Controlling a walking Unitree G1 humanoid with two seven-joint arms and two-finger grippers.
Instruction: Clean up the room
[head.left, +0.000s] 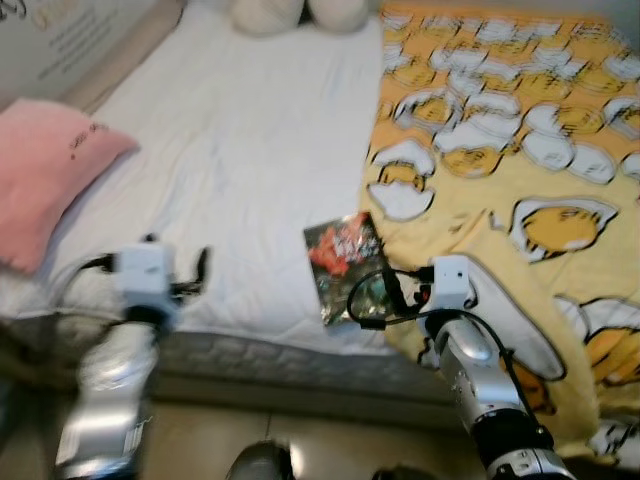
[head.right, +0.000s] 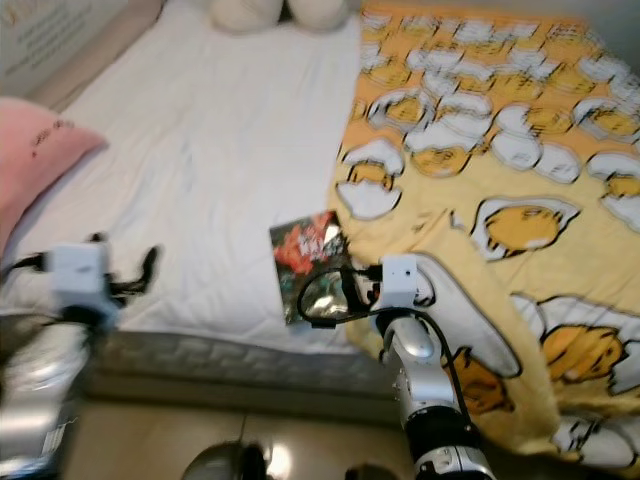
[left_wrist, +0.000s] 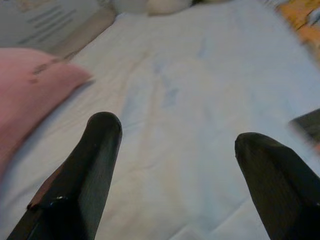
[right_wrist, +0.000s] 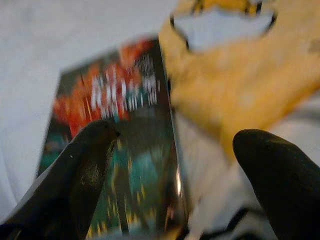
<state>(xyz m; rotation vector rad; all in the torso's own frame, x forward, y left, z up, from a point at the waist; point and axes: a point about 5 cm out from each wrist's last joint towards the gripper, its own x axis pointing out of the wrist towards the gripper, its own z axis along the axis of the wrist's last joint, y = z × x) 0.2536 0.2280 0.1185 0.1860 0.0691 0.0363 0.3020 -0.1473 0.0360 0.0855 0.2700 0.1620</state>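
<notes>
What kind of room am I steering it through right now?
Most likely a bedroom: a bed with a white sheet, a pink pillow, and a yellow egg-print blanket. A dark book lies at the blanket's edge.

No text is legible. The glossy dark book with red artwork (head.left: 343, 262) bears white lettering, the pink cushion (head.left: 40, 170) small dark stitched marks, and the pale wall panel (head.left: 70, 35) printed lines, all too blurred to read.
</notes>
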